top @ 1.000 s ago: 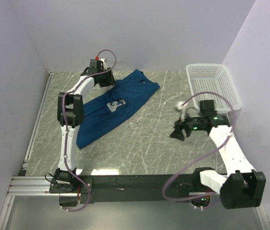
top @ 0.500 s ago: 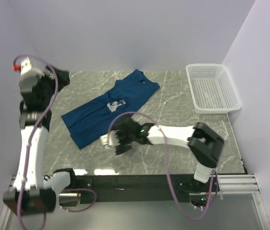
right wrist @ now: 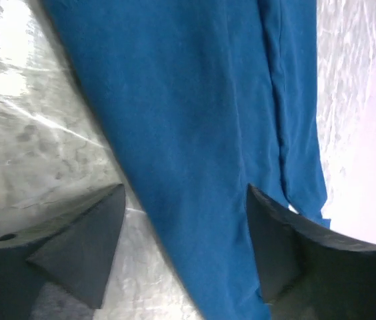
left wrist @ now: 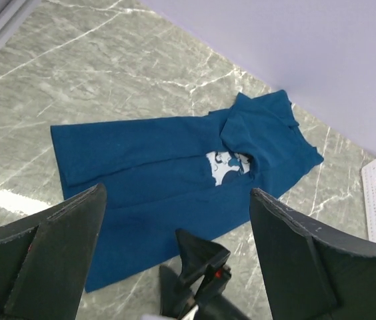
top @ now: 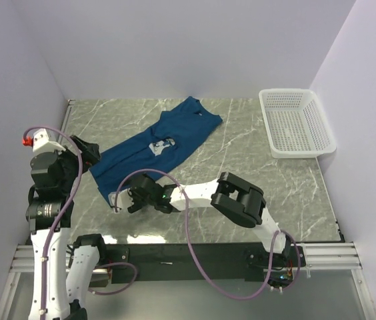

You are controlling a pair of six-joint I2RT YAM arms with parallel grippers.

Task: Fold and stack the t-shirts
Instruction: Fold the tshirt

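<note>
Dark blue t-shirt (top: pixel 155 147) lay diagonally on the table (top: pixel 255 153), near-left to far-right, its near hem right under the right gripper's (right wrist: pixel 185 190) spread jaws (contact unclear), while the left gripper (left wrist: pixel 176 192) gaped higher up.

No text, label, brand or number can be read anywhere, not even on the t-shirt (left wrist: pixel 155 160).

The dark blue t-shirt (top: pixel 155 150) lies flat on the tabletop (top: pixel 241 153), folded lengthwise into a long diagonal strip, with its white-and-blue chest print (left wrist: pixel 229 165) facing up, collar end toward the far side.
</note>
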